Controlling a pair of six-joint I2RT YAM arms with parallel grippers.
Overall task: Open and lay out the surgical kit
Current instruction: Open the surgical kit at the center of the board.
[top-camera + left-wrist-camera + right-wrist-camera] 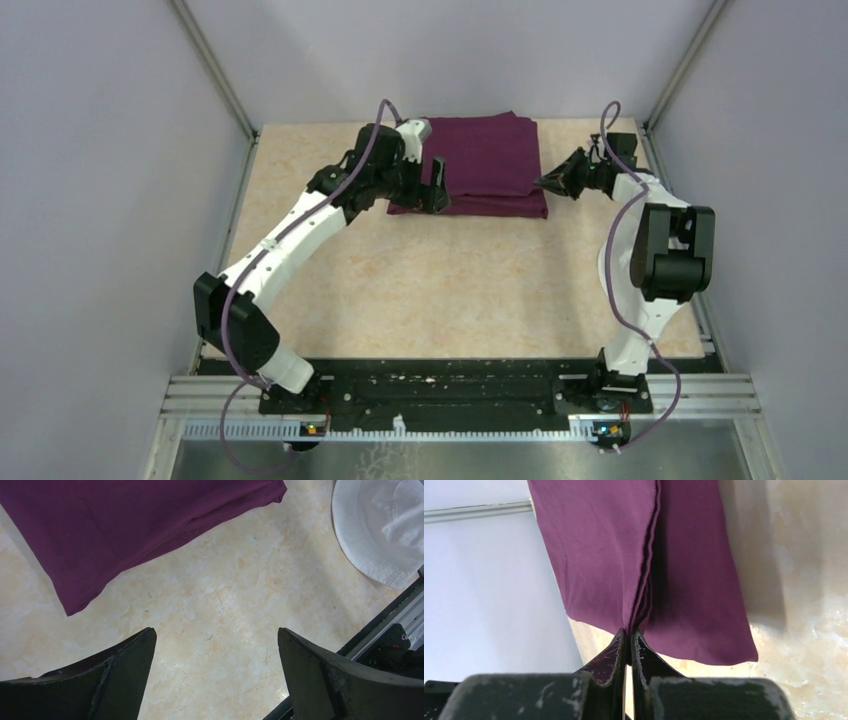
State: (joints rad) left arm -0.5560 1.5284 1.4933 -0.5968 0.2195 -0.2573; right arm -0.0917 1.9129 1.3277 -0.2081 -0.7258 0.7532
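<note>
So, purple wrap (490, 160) lies folded at 12 o'clock on table (450, 290), contents hidden. R gripper (629, 632) is pressed together, pinching the wrap's 3 o'clock edge layers, prob. to peel a flap open. L gripper (215, 635) is spread wide by the 8 o'clock corner, holding nothing.

Matt purple cloth wrap (490, 160), smooth tabletop (450, 290)

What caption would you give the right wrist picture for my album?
Right pincer pinching the edge layers of the folded purple cloth wrap.
</note>
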